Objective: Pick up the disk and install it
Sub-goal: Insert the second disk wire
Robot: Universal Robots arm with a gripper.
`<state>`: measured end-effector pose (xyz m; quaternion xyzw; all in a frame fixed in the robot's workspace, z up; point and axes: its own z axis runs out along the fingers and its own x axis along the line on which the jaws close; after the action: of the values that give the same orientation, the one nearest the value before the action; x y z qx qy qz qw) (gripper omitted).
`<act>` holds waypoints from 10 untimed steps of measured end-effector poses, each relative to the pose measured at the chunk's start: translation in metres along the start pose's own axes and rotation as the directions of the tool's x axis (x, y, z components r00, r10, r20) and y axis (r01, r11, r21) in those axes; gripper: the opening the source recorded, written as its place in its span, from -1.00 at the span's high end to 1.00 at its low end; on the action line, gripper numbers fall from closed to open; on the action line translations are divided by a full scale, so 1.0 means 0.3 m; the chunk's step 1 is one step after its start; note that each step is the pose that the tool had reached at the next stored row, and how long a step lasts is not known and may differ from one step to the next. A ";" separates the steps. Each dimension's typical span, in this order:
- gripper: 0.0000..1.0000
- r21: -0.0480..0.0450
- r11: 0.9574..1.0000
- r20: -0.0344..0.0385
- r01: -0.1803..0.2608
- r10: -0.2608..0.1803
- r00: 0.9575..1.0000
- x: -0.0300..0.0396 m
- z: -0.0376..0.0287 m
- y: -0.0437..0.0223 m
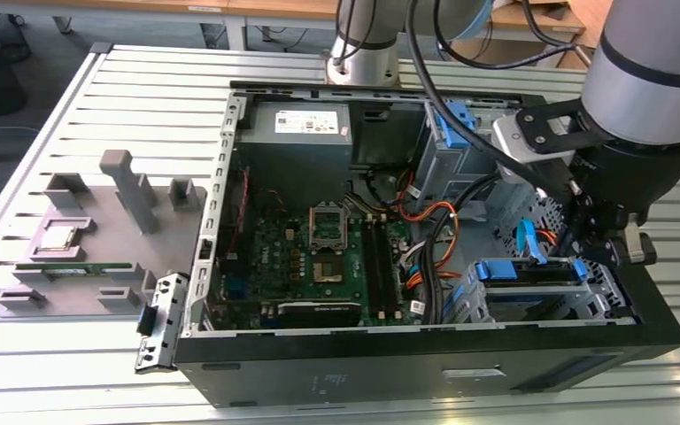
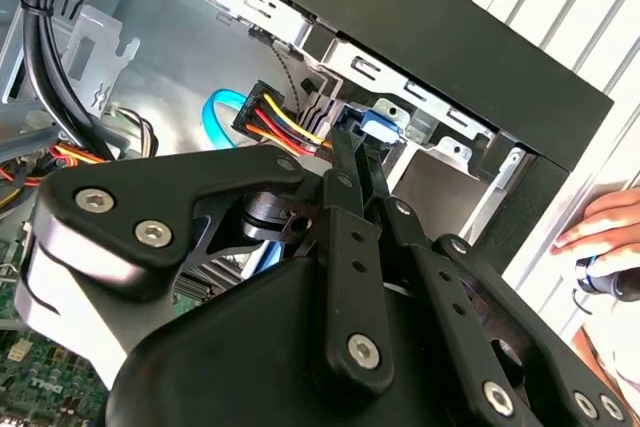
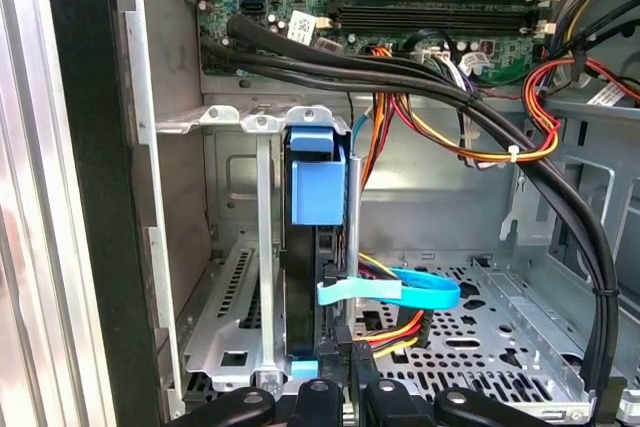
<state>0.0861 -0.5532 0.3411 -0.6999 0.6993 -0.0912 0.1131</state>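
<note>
The disk [image 1: 533, 271], framed in blue carrier rails, sits in the metal drive cage [image 1: 606, 297] at the front corner of the open computer case, on the exterior view's right. In the first wrist view the disk [image 3: 303, 277] stands edge-on in the cage with its blue tab [image 3: 317, 187] beside a metal rail. My gripper [image 1: 588, 252] hangs just above this cage. Its black fingers [image 2: 345, 172] lie close together, and the gripper [image 2: 358, 147] reaches the carrier's blue end [image 2: 378, 125]. The gripper [image 3: 347, 352] sits by the disk's edge with nothing seen between the fingers.
Black, orange and light-blue cables [image 3: 400, 292] cross beside the cage. The motherboard [image 1: 316, 257] and power supply [image 1: 305, 119] fill the case. A grey fixture tray [image 1: 81, 266] with small parts lies at the exterior view's left. A person's hand [image 2: 605, 222] rests beside the case.
</note>
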 end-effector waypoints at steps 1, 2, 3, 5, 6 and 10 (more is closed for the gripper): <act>0.67 0.001 1.000 0.000 0.000 0.000 1.000 0.000 0.000 0.000; 0.67 0.001 1.000 0.000 0.000 0.000 1.000 0.000 0.001 0.000; 0.67 0.001 1.000 0.000 0.000 0.000 1.000 0.000 0.001 0.000; 0.67 0.001 1.000 0.000 0.000 0.000 1.000 0.000 0.000 0.000; 0.67 0.001 1.000 0.000 0.000 0.000 1.000 0.000 0.001 0.000; 0.67 0.002 1.000 0.000 0.000 0.000 1.000 0.003 0.008 0.003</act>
<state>0.0860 -0.5541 0.3384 -0.6998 0.6992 -0.0917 0.1138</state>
